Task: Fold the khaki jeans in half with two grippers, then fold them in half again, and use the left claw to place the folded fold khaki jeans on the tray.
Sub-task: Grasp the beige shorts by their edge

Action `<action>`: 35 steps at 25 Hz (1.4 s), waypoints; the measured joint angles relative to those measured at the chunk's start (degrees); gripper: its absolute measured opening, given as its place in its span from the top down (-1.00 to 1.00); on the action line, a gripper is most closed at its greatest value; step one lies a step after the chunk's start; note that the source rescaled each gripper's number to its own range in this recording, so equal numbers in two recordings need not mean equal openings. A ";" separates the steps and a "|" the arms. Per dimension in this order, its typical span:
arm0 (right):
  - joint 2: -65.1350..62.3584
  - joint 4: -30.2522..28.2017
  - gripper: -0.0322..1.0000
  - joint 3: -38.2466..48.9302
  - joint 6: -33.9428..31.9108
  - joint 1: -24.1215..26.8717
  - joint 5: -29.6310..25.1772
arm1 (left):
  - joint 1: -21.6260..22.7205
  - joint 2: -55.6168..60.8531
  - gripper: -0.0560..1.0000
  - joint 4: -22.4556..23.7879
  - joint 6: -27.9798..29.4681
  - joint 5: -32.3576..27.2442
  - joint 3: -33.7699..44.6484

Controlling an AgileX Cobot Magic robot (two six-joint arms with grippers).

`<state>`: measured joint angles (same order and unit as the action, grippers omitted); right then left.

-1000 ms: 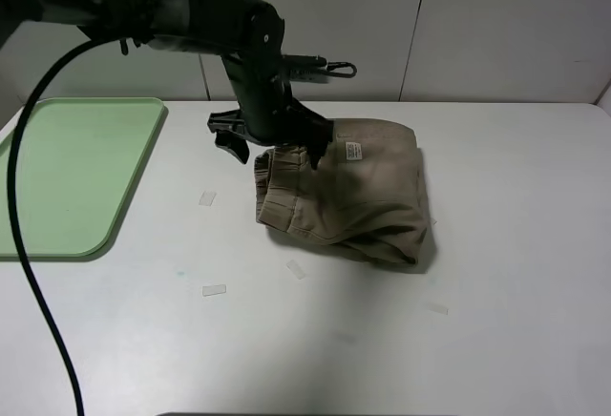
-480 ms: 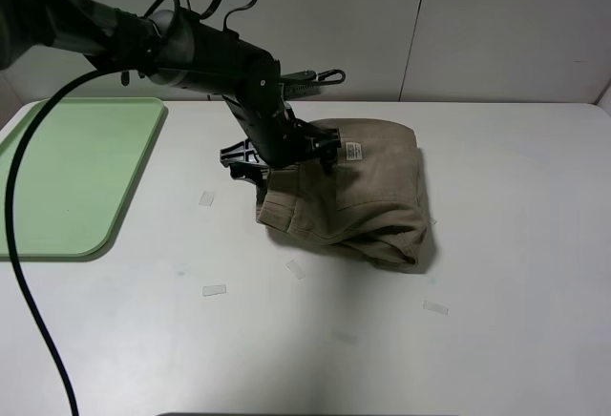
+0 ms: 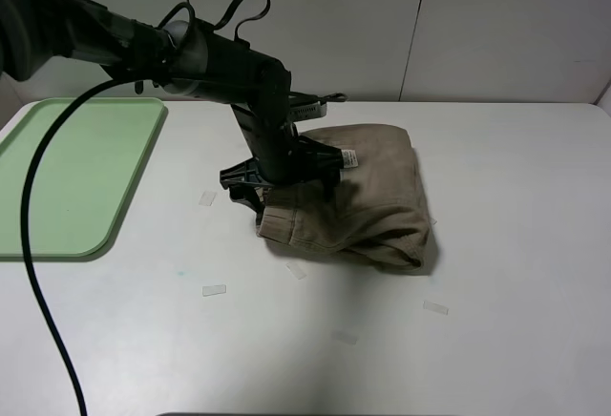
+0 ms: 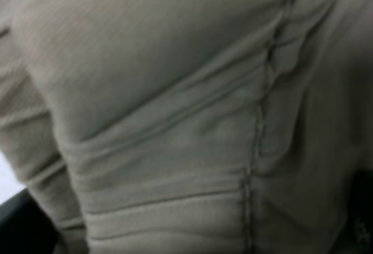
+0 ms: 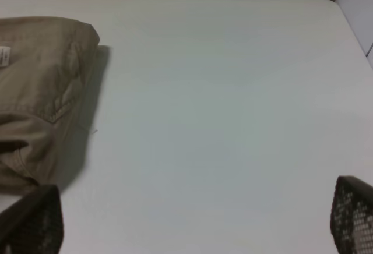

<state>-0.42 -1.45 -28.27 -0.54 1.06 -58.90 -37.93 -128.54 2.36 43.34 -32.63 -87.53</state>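
Straddling khaki jeans (image 3: pixel 368 201) (folded): left hand (image 3: pixel 284 176) spread.

khaki jeans (image 3: pixel 368 197): matt ribbed cloth | tray (image 3: pixel 67 182): smooth pale-green plastic | table (image 3: pixel 516 292): smooth matt white

shorts (image 3: pixel 363 197): on the table (image 3: pixel 496 340), in the middle
tray (image 3: pixel 67 177): on the table, far left of the shorts

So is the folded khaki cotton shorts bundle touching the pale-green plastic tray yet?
Apart. The exterior high view shows bare white table between the shorts and the tray.
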 joint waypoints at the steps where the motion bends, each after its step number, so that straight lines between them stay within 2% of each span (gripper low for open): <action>1: 0.00 0.00 -1.00 0.00 0.00 0.00 0.00 | 0.00 0.00 -1.00 -0.07 0.06 -1.08 -0.27; 9: 0.00 0.00 -1.00 0.00 0.00 0.00 0.00 | -0.04 0.00 -1.00 -0.13 1.25 -10.46 -2.92; 11: 0.00 0.00 -1.00 0.00 0.00 0.00 0.00 | -0.11 0.00 -1.00 0.65 1.42 -11.21 -3.29; 24: 0.00 0.00 -1.00 0.00 0.00 0.00 0.00 | -0.22 -1.25 -1.00 1.33 2.51 -9.35 -3.08; 35: 0.00 0.00 -1.00 0.00 0.00 0.00 0.00 | -0.41 -0.61 -1.00 2.58 5.00 -1.60 1.35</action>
<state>-0.42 -1.45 -28.27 -0.54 1.06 -58.90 -38.33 -129.14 4.94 48.34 -34.23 -86.18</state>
